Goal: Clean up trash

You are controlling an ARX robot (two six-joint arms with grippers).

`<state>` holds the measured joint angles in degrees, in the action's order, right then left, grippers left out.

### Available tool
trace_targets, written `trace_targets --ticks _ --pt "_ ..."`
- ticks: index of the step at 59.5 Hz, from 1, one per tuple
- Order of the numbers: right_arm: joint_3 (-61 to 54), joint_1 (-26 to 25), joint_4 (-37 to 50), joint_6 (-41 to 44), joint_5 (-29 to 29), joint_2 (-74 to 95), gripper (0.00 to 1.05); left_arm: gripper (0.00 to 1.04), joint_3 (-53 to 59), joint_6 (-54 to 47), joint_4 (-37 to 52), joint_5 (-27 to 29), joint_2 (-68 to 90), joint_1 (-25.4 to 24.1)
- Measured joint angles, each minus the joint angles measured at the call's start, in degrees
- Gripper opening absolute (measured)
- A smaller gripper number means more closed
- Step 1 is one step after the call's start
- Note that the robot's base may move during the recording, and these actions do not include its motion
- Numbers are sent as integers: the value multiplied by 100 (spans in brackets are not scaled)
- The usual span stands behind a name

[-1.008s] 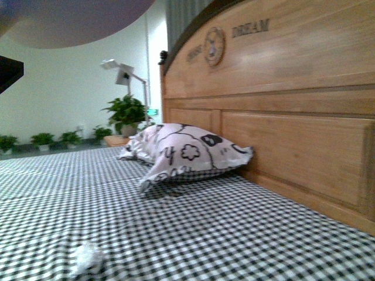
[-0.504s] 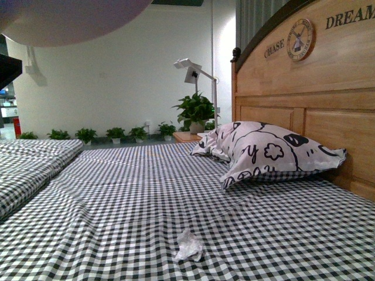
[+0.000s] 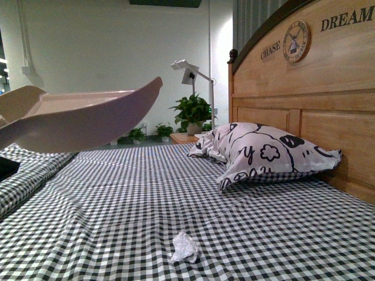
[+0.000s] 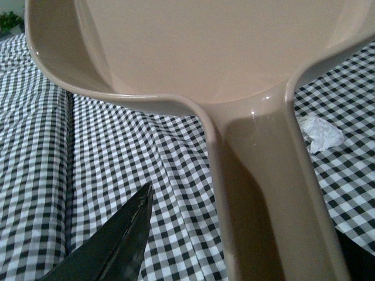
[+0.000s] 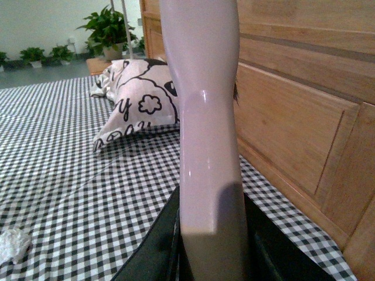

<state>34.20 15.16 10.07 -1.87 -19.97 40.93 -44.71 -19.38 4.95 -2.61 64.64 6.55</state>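
Note:
The trash point(image 3: 185, 247), a small crumpled white tissue wad, lies on the checkered bed sheet point(image 3: 117, 199) near the front. It also shows as a white trash wad point(image 4: 319, 132) beside the dustpan handle and at the edge of the right wrist view as the same trash point(image 5: 13, 243). A beige dustpan point(image 3: 76, 117) hangs in the air at the left, above the sheet. My left gripper point(image 4: 234, 234) is shut on the dustpan point(image 4: 199, 52) by its handle. My right gripper point(image 5: 211, 240) is shut on the pale brush handle point(image 5: 205, 117), which stands upright; the bristles are out of view.
A black-and-white patterned pillow point(image 3: 263, 152) leans against the wooden headboard point(image 3: 316, 93) at the right. A folded quilt lies on the bed at the left. Potted plants point(image 3: 190, 111) and a lamp point(image 3: 190, 73) stand beyond the bed's far end.
The front view has swung left, then steadied. The dustpan has dropped from the top edge into view at the left. The tissue wad stays in place.

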Motion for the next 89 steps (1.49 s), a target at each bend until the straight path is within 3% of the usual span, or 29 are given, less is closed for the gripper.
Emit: trace_targets --ticks 16,32,55,89 --pt "0 0 -2 0 0 -2 21 63 13 -1156 531 -848 807 -507" --pt "0 0 -2 0 0 0 21 63 195 -2345 225 -1438 1530 -649" --pt "0 0 -2 0 0 -2 21 63 -446 -2732 -254 -1456 2581 -535" --pt "0 0 -2 0 0 -2 21 63 -678 -3401 -1113 -1497 2892 -592"
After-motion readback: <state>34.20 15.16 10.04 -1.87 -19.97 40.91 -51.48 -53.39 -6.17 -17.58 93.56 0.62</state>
